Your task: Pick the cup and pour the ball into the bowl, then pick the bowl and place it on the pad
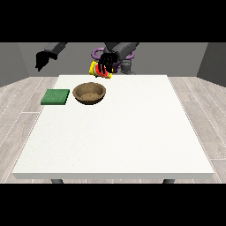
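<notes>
A red cup with yellow ends [94,69] is held tipped on its side above the far edge of the table, just beyond the brown wooden bowl [89,93]. The hand in the middle of the view [107,63], on the arm that comes from the view's right, has its fingers curled round the cup. The ball does not show. A green square pad [55,97] lies flat to the left of the bowl. The hand at the view's left [44,59] hangs in the air beyond the table's far left corner, holding nothing.
The white table [119,132] stretches wide towards the camera and to the right of the bowl. The robot's grey body with a purple ring [126,56] stands behind the far edge.
</notes>
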Controlling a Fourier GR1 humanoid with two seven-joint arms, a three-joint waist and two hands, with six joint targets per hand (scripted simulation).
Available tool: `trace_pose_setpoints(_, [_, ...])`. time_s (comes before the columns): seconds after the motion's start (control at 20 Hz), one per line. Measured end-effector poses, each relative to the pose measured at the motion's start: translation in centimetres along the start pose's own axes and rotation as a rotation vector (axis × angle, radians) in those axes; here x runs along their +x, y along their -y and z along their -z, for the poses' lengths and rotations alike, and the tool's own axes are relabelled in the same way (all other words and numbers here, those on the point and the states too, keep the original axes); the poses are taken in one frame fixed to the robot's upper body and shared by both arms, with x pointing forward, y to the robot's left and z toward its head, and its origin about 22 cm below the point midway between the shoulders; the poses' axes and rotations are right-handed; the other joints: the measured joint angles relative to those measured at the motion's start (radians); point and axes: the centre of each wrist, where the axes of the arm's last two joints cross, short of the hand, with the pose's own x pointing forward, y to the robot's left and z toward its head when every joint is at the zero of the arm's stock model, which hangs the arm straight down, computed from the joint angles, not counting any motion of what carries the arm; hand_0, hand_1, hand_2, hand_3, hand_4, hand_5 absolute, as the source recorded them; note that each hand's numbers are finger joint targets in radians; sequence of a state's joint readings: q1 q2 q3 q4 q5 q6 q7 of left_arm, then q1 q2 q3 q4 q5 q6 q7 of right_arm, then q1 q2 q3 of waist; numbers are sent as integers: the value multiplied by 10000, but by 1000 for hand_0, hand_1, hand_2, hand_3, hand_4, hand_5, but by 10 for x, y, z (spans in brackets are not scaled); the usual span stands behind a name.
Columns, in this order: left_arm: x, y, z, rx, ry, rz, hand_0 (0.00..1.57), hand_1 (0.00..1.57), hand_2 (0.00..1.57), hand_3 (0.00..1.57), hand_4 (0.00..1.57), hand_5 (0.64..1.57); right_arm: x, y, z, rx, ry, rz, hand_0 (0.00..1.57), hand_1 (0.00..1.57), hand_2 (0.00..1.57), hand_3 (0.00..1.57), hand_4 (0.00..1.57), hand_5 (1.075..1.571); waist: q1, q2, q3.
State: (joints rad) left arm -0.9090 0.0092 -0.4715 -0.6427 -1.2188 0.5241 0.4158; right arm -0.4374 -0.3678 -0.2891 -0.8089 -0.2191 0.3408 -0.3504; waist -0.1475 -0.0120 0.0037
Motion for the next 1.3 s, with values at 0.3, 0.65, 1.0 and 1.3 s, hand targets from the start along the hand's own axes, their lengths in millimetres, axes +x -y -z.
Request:
trace_pose_setpoints(0.3, [37,-24,15,-983,1993,3056,905,905,1571,1571,1252,1364,0,0,7,164,-152,31,0,0,75,242,748,1536,-137,-114,-2])
trace_pose_setpoints(0.65, [56,-28,17,-1283,3962,7424,1518,1518,1571,1571,1241,1445,-1,8,5,-81,-354,11,0,0,71,198,752,1533,127,-313,-11])
trace_pose_setpoints(1.0, [74,-46,19,-1108,4800,8730,1506,1506,1571,1571,1214,1467,-6,28,-11,-477,-351,-21,0,0,0,195,756,1554,622,-323,-28])
trace_pose_setpoints(1.3, [60,-63,28,-994,3121,4515,0,0,1571,1571,939,1569,-10,25,-13,-803,-545,164,0,0,212,253,751,1556,1260,-278,-65])
